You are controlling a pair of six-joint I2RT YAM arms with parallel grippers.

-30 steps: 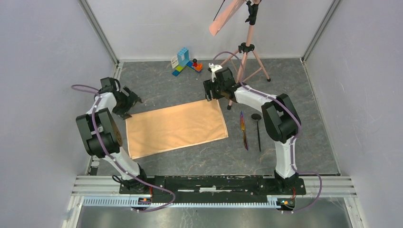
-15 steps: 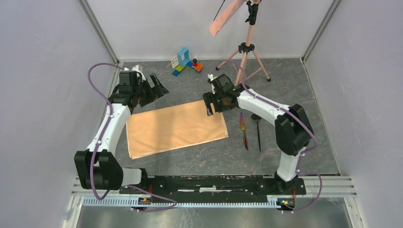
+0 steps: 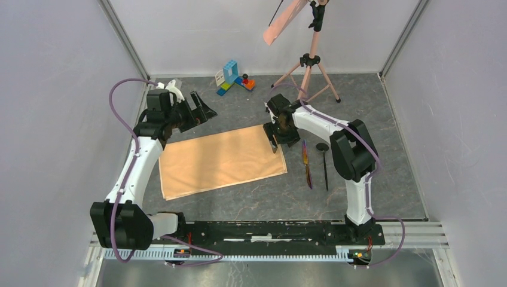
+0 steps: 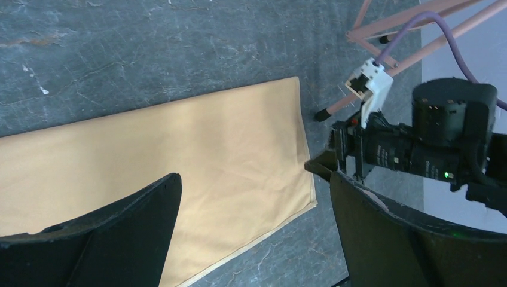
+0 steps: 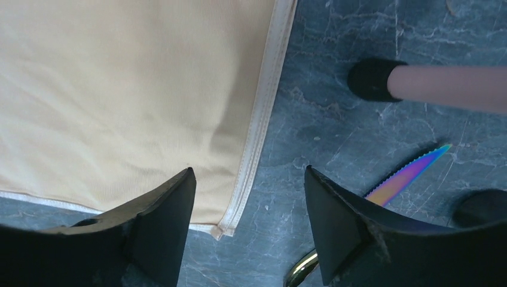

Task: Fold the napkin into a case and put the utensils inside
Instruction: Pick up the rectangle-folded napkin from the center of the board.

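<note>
The napkin (image 3: 221,161) lies flat and folded in half on the dark table; no case shows. The utensils lie to its right: an iridescent knife (image 3: 307,162) and a black spoon (image 3: 324,161). My right gripper (image 3: 276,140) is open and empty, low over the napkin's right edge. In the right wrist view it (image 5: 250,170) straddles the hem near a corner of the napkin (image 5: 119,89), with the knife blade (image 5: 406,176) to its right. My left gripper (image 3: 200,110) is open and empty, raised behind the far left corner; in the left wrist view it (image 4: 256,179) looks across the napkin (image 4: 179,155).
A pink tripod (image 3: 308,66) stands behind the right arm, one foot (image 5: 373,78) close to the napkin's right edge. Toy blocks (image 3: 234,78) sit at the back. Grey walls close in both sides.
My left arm swung from beside the napkin's far left corner to above and behind its far edge. My right gripper moved nearer, down along the napkin's right edge.
</note>
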